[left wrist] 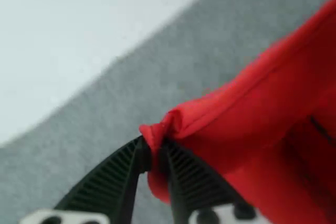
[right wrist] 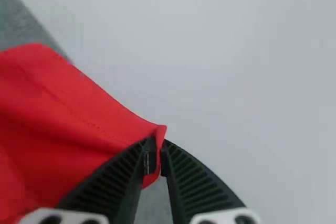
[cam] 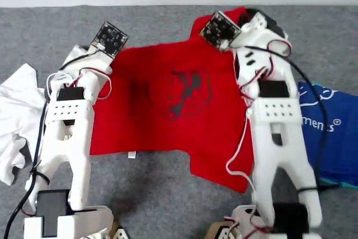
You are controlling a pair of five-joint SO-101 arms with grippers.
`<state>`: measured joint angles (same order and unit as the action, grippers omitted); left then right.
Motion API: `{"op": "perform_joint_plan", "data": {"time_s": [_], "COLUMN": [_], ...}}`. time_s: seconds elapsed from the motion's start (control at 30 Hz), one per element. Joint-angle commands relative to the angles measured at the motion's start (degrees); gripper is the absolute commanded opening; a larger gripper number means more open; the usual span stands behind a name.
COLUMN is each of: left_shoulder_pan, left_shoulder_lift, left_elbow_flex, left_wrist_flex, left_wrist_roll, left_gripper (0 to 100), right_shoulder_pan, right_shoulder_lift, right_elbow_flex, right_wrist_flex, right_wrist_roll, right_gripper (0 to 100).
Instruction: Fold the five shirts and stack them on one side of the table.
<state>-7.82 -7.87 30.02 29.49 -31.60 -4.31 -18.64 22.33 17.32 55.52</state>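
High view first: the red shirt [cam: 162, 116] lies spread on the grey tabletop [cam: 168, 194] between my two arms, print up, its near hem ragged on the right-hand side. Its far edge is pinched at both ends: the left tool [left wrist: 152, 145] is pressed together on a bunched corner of the cloth, and the right tool [right wrist: 156, 148] is clamped on the other far corner, out by the tabletop's back edge. So the whole body of the shirt trails from both tools back toward the arm bases, and the held edge runs across the tabletop from one arm to the other (the right end sits farther back than the left, so it is skewed). I judge the fold has to come toward me, with both arms travelling evenly. A white shirt [cam: 17, 116] lies crumpled beside the left arm, and a blue shirt [cam: 327, 132] beside the right.
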Motion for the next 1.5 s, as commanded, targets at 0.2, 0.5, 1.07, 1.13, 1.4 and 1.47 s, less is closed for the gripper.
{"op": "perform_joint_plan", "data": {"time_s": [0.2, 0.5, 1.07, 1.13, 1.4, 1.47], "left_shoulder_pan": [-0.35, -3.43, -4.57, -4.75, -4.84, -4.84], "left_shoulder_lift": [-0.7, -0.53, -0.62, -0.62, -0.7, -0.7], "left_elbow_flex": [-2.24, -7.43, -3.91, -4.26, -4.26, -4.35], "left_wrist_flex": [19.16, 33.67, 39.56, 40.88, 42.9, 42.9], "left_wrist_roll": [-6.86, -14.59, -18.73, -18.73, -18.73, -18.73], "left_gripper": [0, 0, 18, 18, 18, 18], "right_shoulder_pan": [0.75, 0.31, 0.31, 1.19, 1.36, 1.45], "right_shoulder_lift": [-16.13, -25.45, -34.68, -35.03, -35.21, -35.21], "right_elbow_flex": [4.84, 8.53, 20.4, 20.4, 20.31, 20.4], "right_wrist_flex": [19.47, 41.45, 53.76, 53.14, 50.59, 50.59], "right_wrist_roll": [0.35, 0.62, 6.86, 7.74, 8.35, 9.93], "right_gripper": [0.9, 0.9, 0.9, 0.9, 0.9, 0.9]}}
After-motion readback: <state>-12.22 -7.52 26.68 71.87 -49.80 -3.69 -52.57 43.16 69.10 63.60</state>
